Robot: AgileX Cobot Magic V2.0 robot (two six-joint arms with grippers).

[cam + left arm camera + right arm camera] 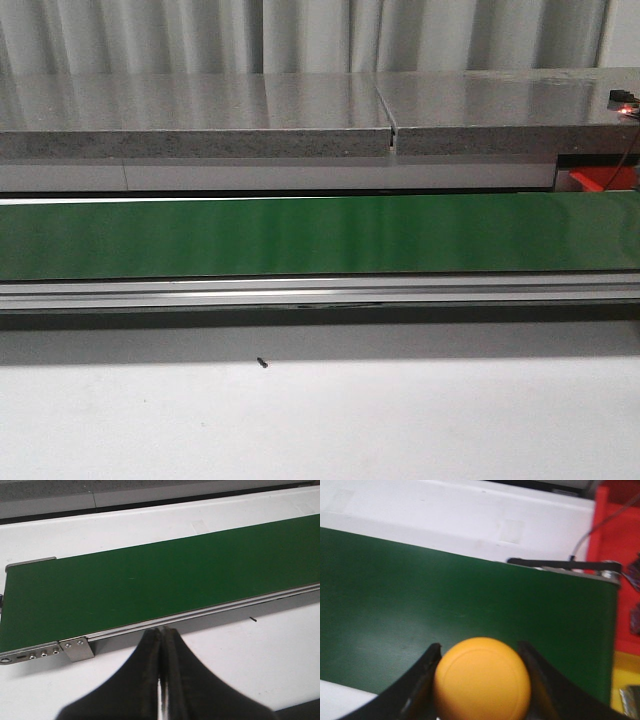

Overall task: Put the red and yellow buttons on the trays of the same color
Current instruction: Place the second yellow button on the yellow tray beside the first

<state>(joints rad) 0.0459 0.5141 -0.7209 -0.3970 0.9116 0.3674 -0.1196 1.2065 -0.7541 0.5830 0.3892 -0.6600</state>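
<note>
Left gripper (161, 645) is hanging with its two black fingers pressed together and holding nothing, just short of the near rail of the green conveyor belt (150, 587). Ahead of it the belt is running crosswise, bare of any button, and its metal end bracket (75, 649) is lying just to one side of the fingertips. A small dark speck (254, 619) is sitting on the white table (260, 655) on the near side of the belt, off toward the other arm.

Moving right, the right gripper (480, 655) is clamping a yellow button (482, 680) between its fingers, one finger against each side of the round disc. Under and ahead of it the green belt is stretching on to its far end. Beyond that end, a red tray (615, 530) is showing, and nearer to the gripper along the same edge a patch of yellow (625, 672) is showing, which is likely the yellow tray, though little of it is visible.

In the front view neither arm is appearing; only the belt, the table and a grey counter (300, 110) behind are showing, with a bit of red (600, 178) at the far right.

Judging from this, the right arm is the nearer one and is already carrying the button; the yellow patch is lying past the belt's end, to the side of the gripper, so the coming move is turning on carrying the button across that end.
</note>
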